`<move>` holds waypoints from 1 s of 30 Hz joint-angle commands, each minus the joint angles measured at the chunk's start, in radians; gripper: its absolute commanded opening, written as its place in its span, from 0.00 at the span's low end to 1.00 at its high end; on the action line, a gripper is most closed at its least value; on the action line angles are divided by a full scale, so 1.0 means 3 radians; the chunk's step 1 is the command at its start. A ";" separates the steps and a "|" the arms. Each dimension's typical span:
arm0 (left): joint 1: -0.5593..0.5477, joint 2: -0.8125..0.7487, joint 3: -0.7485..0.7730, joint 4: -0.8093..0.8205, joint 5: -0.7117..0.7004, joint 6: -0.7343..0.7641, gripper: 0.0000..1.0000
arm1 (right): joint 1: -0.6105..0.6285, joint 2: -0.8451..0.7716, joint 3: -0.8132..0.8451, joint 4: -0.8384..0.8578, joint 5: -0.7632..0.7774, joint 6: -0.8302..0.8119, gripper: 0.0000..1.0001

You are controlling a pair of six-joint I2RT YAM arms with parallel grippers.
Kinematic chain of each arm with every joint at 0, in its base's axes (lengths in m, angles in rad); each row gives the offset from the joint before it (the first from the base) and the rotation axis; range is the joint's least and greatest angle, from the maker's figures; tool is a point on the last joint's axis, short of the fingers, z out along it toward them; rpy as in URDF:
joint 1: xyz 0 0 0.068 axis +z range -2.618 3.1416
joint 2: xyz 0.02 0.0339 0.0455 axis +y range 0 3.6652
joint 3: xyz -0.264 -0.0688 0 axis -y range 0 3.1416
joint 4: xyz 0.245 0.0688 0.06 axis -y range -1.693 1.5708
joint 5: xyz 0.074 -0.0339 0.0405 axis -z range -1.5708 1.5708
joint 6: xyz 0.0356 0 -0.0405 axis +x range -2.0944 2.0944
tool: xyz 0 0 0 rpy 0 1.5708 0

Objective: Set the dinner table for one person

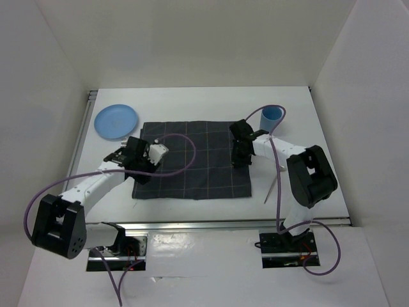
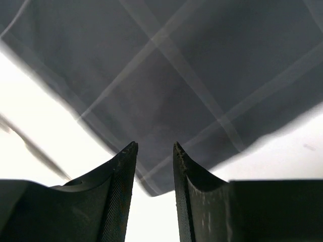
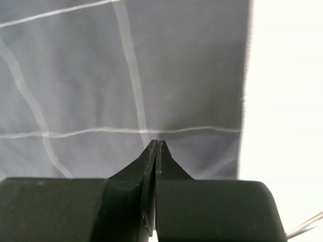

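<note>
**A:** How are the arms posed?

**B:** Both reach forward over the dark checked cloth (image 1: 198, 167). The left gripper (image 2: 154, 146) tips down at the cloth's near-left corner, its fingers a narrow gap apart with nothing between them. The right gripper (image 3: 157, 142) hangs by the cloth's right edge, fingers pressed together.

**A:** And the dinner table (image 1: 192, 105)?

**B:** White, flat, with aluminium rails. It lies under everything, the cloth at its middle, a blue plate (image 1: 116, 121) far left and a blue cup (image 1: 273, 116) far right.
</note>
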 commanded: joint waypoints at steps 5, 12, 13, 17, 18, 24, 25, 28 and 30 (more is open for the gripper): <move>0.0810 0.0302 0.0485 0.0281 0.0005 -0.0240 0.42 | -0.0244 0.0279 -0.0164 0.0082 0.0114 -0.0076 0.00; 0.1663 0.0817 0.1373 0.0020 0.0832 -0.0403 0.42 | -0.0244 0.0188 -0.0205 0.0153 -0.0059 -0.0112 0.00; 0.1751 0.0920 0.1512 0.0020 0.0965 -0.0525 0.42 | -0.0244 0.0121 -0.0205 0.0153 -0.0060 -0.0112 0.00; 0.2022 0.1544 0.2298 -0.0011 0.0783 -0.0832 0.42 | -0.0244 -0.0037 -0.0026 0.0087 -0.0059 -0.0239 0.00; 0.2078 0.1667 0.2407 0.0019 0.0782 -0.0893 0.42 | -0.0244 -0.0068 0.0004 0.0087 -0.0060 -0.0285 0.00; 0.2641 0.2567 0.3213 0.0000 0.1436 -0.1288 0.45 | -0.0208 -0.0099 0.0178 0.0046 -0.0131 -0.0347 0.01; 0.2717 0.2684 0.3358 -0.0077 0.1406 -0.1288 0.46 | -0.0208 -0.0130 0.0179 0.0046 -0.0167 -0.0347 0.01; 0.2754 0.3028 0.3717 -0.0348 0.1055 -0.1150 0.47 | -0.0208 -0.0130 0.0209 0.0046 -0.0203 -0.0423 0.04; 0.2754 0.3058 0.3656 -0.0278 0.0845 -0.1119 0.49 | -0.0208 -0.0130 0.0285 0.0015 -0.0233 -0.0460 0.05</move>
